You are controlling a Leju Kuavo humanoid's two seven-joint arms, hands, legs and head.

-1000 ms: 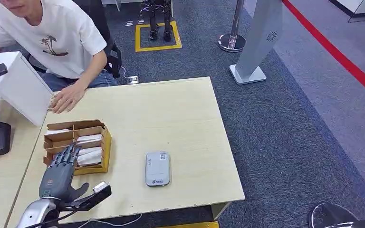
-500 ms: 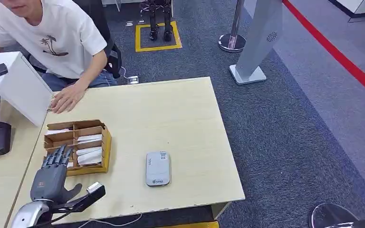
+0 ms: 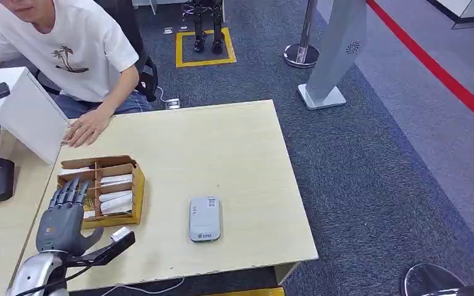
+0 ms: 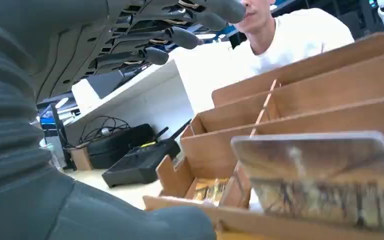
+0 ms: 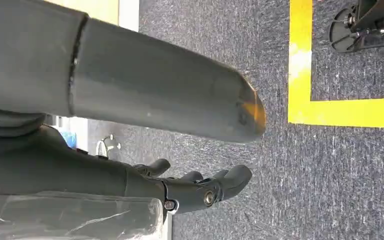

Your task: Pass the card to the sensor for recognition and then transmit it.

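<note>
1. The left hand (image 3: pixel 62 219) hovers open, fingers spread, over the card box's (image 3: pixel 137 185) near-left corner, holding nothing; cards (image 3: pixel 116 203) sit in its slots.
2. The sensor (image 3: pixel 205 218) lies near the table's (image 3: pixel 222 148) front edge.
3. The right hand (image 5: pixel 200 187) hangs empty over carpet, fingers loosely apart.

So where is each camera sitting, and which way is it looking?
Head view: high on the robot, looking forward and down at the table, card box, sensor and a seated person; the left hand shows.
Left wrist view: behind the left hand, low beside the card box, facing the person.
Right wrist view: on the hanging arm, looking at the carpet; the right hand shows.
Head and left wrist views share the card box, left hand and person.
</note>
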